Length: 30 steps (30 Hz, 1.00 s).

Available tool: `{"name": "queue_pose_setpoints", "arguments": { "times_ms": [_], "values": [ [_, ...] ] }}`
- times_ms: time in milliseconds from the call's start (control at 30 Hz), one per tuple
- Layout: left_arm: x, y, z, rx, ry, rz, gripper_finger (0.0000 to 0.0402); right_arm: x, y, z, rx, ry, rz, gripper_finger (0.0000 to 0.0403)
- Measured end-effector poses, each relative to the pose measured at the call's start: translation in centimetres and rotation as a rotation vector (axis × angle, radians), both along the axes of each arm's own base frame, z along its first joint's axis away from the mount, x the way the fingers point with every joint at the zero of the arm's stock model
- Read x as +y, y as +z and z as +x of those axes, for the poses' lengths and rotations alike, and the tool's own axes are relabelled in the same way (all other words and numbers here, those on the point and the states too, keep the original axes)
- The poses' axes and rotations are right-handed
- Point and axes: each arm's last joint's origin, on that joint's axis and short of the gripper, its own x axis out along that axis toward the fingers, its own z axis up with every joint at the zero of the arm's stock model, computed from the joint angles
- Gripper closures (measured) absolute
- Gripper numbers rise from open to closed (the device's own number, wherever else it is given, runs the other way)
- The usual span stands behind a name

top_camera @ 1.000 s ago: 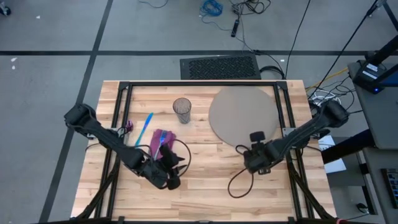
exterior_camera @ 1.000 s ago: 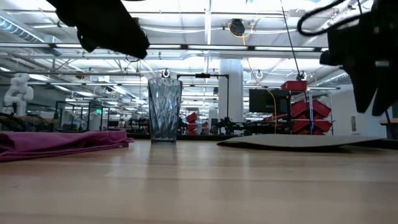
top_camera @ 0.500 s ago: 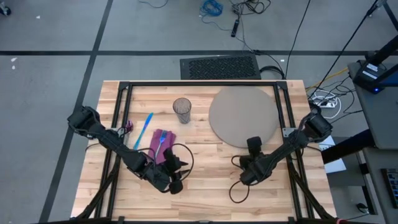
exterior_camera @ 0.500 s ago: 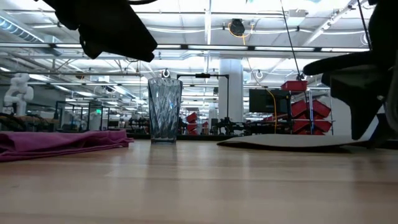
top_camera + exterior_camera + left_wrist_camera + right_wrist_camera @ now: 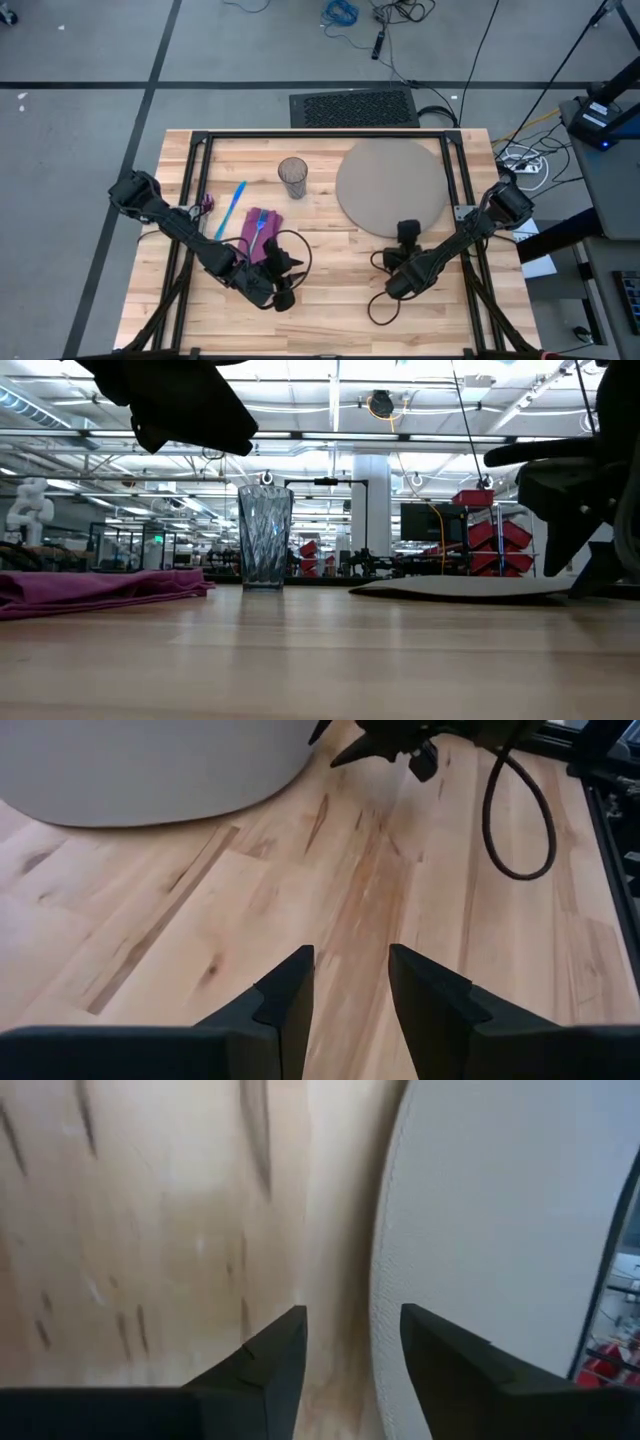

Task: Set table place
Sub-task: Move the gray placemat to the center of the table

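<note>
- Your table (image 5: 330, 290) is a light-wood plank top on a black frame, and both arms sit low over its near half.
- Your left gripper (image 5: 348, 982) hovers over bare wood just in front of the purple napkin (image 5: 262, 229); its two dark fingers (image 5: 288, 992) stand apart with a clear gap, and nothing is between them.
- Your right gripper (image 5: 350, 1342) sits just off the near edge of the round grey-tan mat (image 5: 390, 185), pointing toward it. Its fingers (image 5: 275, 1355) are spread and empty; through the gap you see wood and the mat's rim.
- The mat lies flat on the far right part of the table, with nothing on top of it.
- The clear glass (image 5: 293, 177) stands upright at the far centre, just left of the mat and apart from it.
- The napkin lies crumpled flat, nearer to you than the glass, with a blue piece of cutlery (image 5: 264, 231) lying on it.
- A second blue utensil (image 5: 233, 206) lies on bare wood, slanted, just left of the napkin.
- A small pink-purple item (image 5: 208, 201) sits by the left frame bar; you cannot tell what it is.
- From the low view, the glass (image 5: 264, 537) stands between the napkin (image 5: 100, 590) and the mat (image 5: 470, 587).
- A black cable (image 5: 510, 820) loops above the wood by the right arm.
</note>
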Motion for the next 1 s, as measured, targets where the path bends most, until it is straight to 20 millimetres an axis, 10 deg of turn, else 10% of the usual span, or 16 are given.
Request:
{"name": "queue_pose_setpoints", "arguments": {
  "times_ms": [767, 1000],
  "values": [
    [-0.1, 0.3, 0.2, -0.035, 0.005, 0.015, 0.0285, -4.9, -2.1, 0.6, -0.072, -0.138, -0.090, 0.0249],
    [-0.1, 0.3, 0.2, -0.038, 0.006, 0.013, 0.0285, -5.6, -2.5, 1.1, -0.113, -0.157, -0.085, 0.0328]
  ]
}}
